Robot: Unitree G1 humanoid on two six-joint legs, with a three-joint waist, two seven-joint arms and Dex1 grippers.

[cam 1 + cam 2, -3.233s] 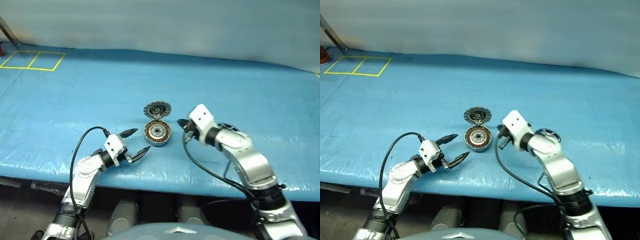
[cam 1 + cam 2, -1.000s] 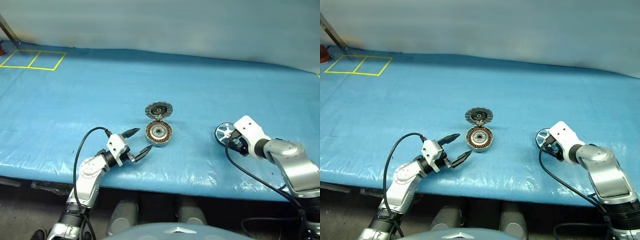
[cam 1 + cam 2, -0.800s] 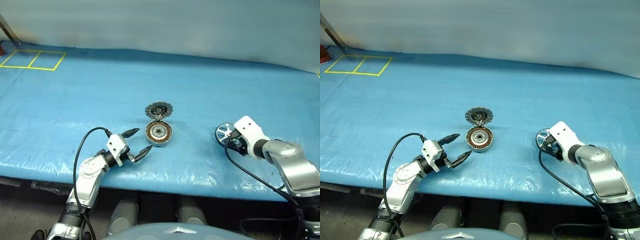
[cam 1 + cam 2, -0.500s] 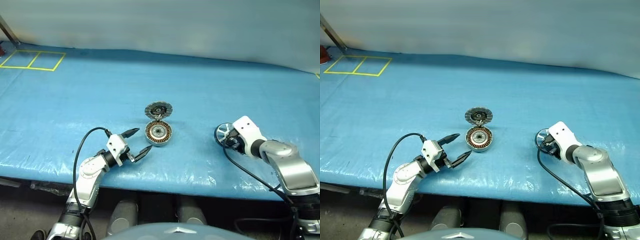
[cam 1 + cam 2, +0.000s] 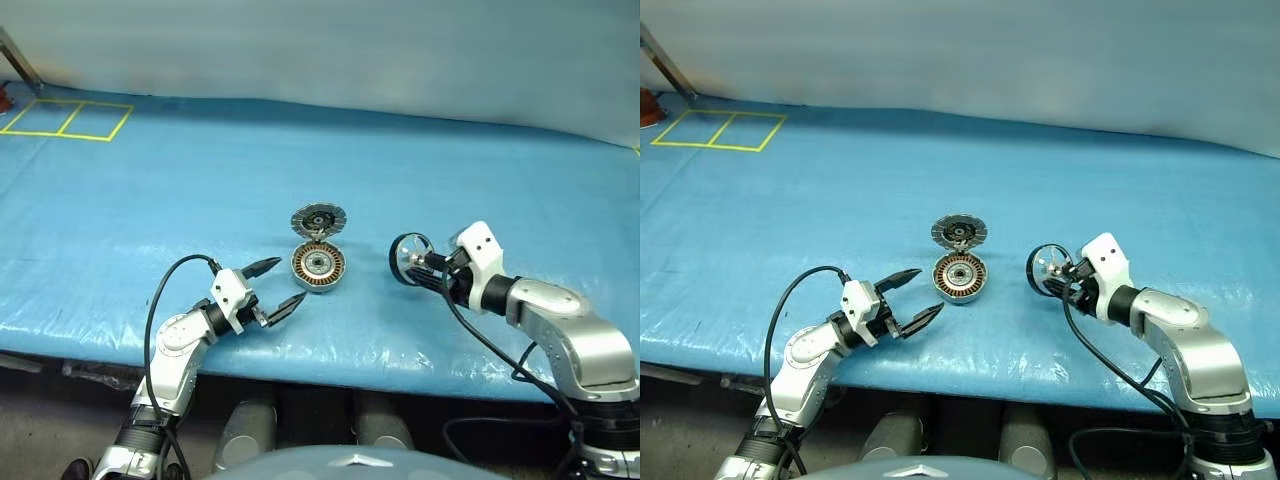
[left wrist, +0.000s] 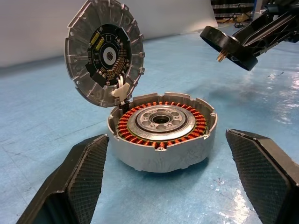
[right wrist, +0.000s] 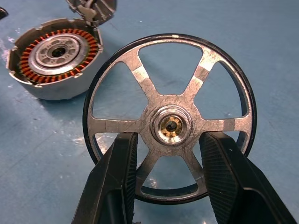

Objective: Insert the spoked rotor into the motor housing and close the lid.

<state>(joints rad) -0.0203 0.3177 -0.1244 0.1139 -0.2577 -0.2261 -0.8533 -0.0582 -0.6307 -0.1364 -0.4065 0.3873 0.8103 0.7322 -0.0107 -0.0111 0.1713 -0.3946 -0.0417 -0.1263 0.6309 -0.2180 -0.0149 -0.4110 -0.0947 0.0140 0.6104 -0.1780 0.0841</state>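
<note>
The motor housing (image 5: 317, 266) sits on the blue mat with its copper winding ring and silver hub showing. Its ribbed grey lid (image 5: 317, 218) stands open, hinged at the far rim. My right gripper (image 5: 427, 269) is shut on the spoked rotor (image 5: 409, 258), holding it off the mat just right of the housing. In the right wrist view the fingers (image 7: 117, 177) flank the rotor's hub (image 7: 170, 126), with the housing (image 7: 56, 51) beyond. My left gripper (image 5: 289, 279) stands open near the housing's front left, its jaws wide around empty space in front of it (image 6: 161, 130).
A blue tarp covers the table, whose front edge (image 5: 330, 365) runs beneath both forearms. Yellow taped squares (image 5: 65, 120) mark the far left corner. A pale wall backs the table.
My right gripper took hold of the spoked rotor on the mat at the right, lifted it and carried it left toward the housing. The left gripper kept still.
</note>
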